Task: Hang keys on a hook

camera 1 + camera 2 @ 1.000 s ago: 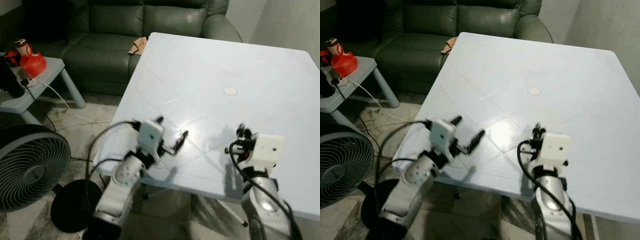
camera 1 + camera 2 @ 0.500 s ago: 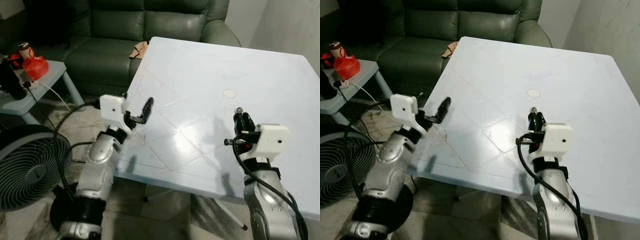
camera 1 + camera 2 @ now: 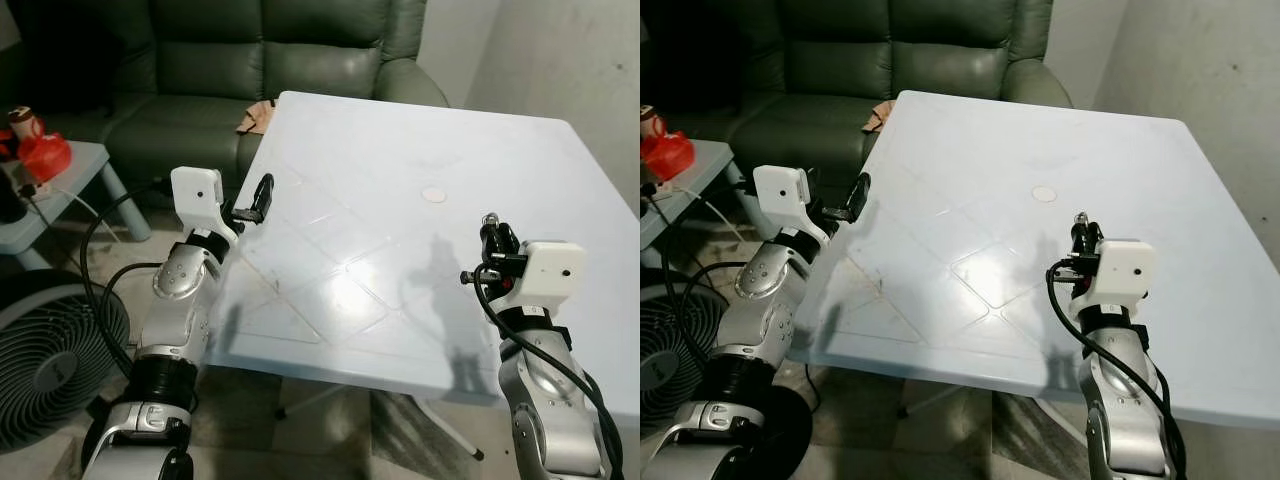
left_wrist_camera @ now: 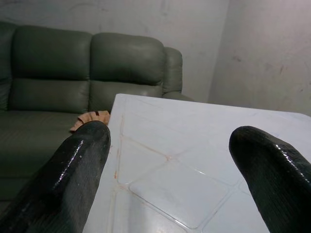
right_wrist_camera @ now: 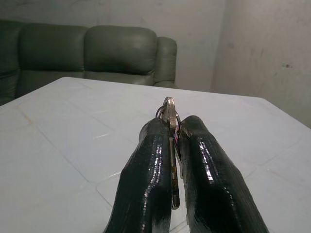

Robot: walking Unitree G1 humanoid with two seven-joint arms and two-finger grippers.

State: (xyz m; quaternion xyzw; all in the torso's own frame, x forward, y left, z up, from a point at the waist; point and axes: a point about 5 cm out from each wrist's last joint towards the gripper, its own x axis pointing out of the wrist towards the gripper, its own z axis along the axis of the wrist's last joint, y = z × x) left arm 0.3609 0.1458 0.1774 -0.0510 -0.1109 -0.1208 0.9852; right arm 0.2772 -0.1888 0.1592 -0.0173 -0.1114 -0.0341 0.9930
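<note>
— What do the head views give you?

— I stand at the near edge of a pale blue square plastic counter [image 3: 420,170], a dark green leather sofa [image 3: 250,60] behind it. My left gripper [image 3: 262,198] hovers over the counter's left edge, my right gripper [image 3: 494,238] over its near right part. A small round white disc [image 3: 434,195] lies near the middle. I see no hook here.

— And the left wrist view?

— My two black fingers [image 4: 73,170] stand wide apart, nothing between them, pointing across the counter at the sofa.

— The right wrist view?

— My right gripper is clamped on a small bunch of silver metal keys [image 5: 170,116]; the ring and a key's head poke out above the fingertips [image 5: 153,141].

— So how do you do this well?

— I judge I must find the hook first. Keep the pinch firm, carry the keys level, and present the exposed ring to the hook, not the blades.
</note>
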